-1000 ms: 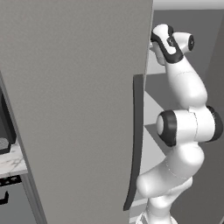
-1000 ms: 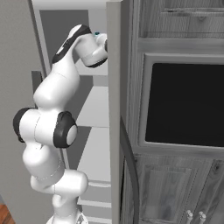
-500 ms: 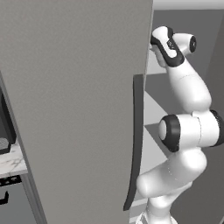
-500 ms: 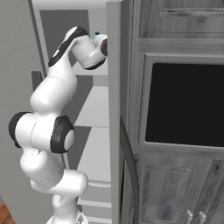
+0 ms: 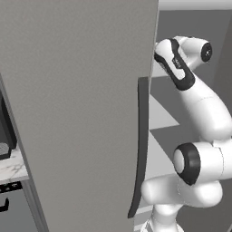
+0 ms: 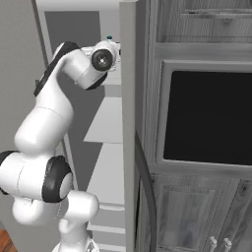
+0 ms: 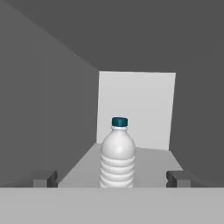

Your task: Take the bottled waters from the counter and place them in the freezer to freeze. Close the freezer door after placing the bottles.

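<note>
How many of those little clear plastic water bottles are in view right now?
1. A small clear ribbed plastic bottle with a blue cap stands upright on a freezer shelf, between the open gripper fingertips. Another may be hidden.

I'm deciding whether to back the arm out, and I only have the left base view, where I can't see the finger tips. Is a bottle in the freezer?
Observer: Yes. The hand view shows one bottled water standing upright on a freezer shelf.
Operator: Is the gripper holding it?
Observer: No. The gripper is open, its finger tips on either side of the bottle with a gap on each side.
Operator: How high is that shelf?
Observer: In the right base view the bottle's cap shows just above the hand, well below the top of the compartment.
</note>
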